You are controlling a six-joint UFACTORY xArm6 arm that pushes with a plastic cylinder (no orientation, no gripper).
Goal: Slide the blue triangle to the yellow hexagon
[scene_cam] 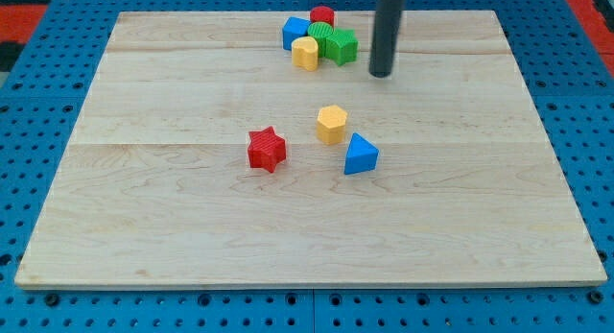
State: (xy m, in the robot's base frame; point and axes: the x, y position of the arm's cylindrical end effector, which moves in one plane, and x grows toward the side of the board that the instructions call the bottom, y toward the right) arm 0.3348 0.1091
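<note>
My tip [382, 74] is the plain lower end of a straight dark rod: it has no jaws to open or close and grips nothing. It stands on the wooden board [192, 227] near the top edge, a little right of the middle, touching no block.

Nearest the bottom edge, though still around the middle of the board, sits the blue triangle [361, 155]. It lies slightly right of centre, well apart from my tip, which is farther up the board and a touch to the right of it. Level with it to the left is the red star [267, 149], set apart from the other two blocks here. Just above and left of the blue triangle is the yellow hexagon [332, 124]; the two are near each other, with a narrow strip of wood showing between them.

Farther on, close to the top edge, a cluster of blocks is packed together to the left of my tip. Its front piece is a yellow block [305, 53] with a rounded shape. Beside it on the right is a green block [337, 43], and on the left a blue block [295, 31]. Behind them, closest to the top edge, is a red block [322, 16], partly hidden. My tip stands just right of the green block with a clear gap.
</note>
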